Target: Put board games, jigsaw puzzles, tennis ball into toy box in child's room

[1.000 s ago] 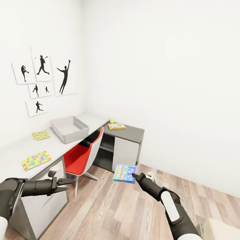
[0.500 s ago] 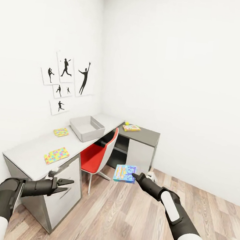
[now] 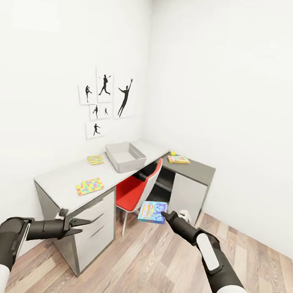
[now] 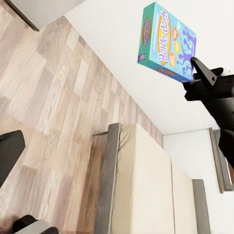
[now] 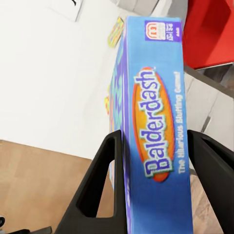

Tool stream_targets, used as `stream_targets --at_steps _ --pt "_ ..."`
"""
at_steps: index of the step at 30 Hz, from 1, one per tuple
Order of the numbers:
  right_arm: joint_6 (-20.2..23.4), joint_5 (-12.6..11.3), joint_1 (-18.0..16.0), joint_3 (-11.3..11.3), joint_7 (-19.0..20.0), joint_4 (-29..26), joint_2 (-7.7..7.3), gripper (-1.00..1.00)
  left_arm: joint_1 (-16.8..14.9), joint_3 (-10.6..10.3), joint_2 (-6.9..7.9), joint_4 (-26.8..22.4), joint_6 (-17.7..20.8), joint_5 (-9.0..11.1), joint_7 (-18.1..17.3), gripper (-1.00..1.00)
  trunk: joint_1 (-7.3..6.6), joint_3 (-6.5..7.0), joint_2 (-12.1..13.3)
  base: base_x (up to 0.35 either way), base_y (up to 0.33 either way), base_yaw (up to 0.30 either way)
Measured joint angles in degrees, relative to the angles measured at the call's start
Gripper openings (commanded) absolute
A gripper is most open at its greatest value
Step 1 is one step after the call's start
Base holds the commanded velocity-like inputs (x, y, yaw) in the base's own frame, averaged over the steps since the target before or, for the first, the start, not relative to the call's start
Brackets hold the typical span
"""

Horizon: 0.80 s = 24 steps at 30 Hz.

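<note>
While my right hand (image 3: 164, 214) is clamped on the blue-yellow Balderdash board game box (image 3: 152, 211), carrying it over the floor, left hand (image 3: 82, 228) is apart, empty. Next: approach the worktop (image 3: 66, 178), drop into the grey toy bin (image 3: 125, 157) mid-worktop.

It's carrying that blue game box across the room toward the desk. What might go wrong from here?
The right gripper pinches the board game by one narrow edge, so it could swing or slip while the robot drives. The red chair stands in front of the table, between the robot and the toy box, and may block the reach. The open left gripper hangs near the drawers and could bump them.
</note>
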Motion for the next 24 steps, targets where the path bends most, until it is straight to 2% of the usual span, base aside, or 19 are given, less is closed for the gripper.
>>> stream_targets --at_steps 14,24 --pt "-0.03 -0.01 0.0 0.0 -0.09 0.03 0.03 -1.0 0.0 -0.05 -0.17 0.22 0.0 0.0 0.12 1.0 0.0 0.0 0.0 0.0 0.0 0.27" --pt "-0.01 -0.01 0.0 0.0 -0.08 0.03 0.0 -1.0 0.0 -0.06 -0.9 0.25 0.0 0.46 2.75 1.0 0.0 0.0 0.0 0.0 0.0 0.259"
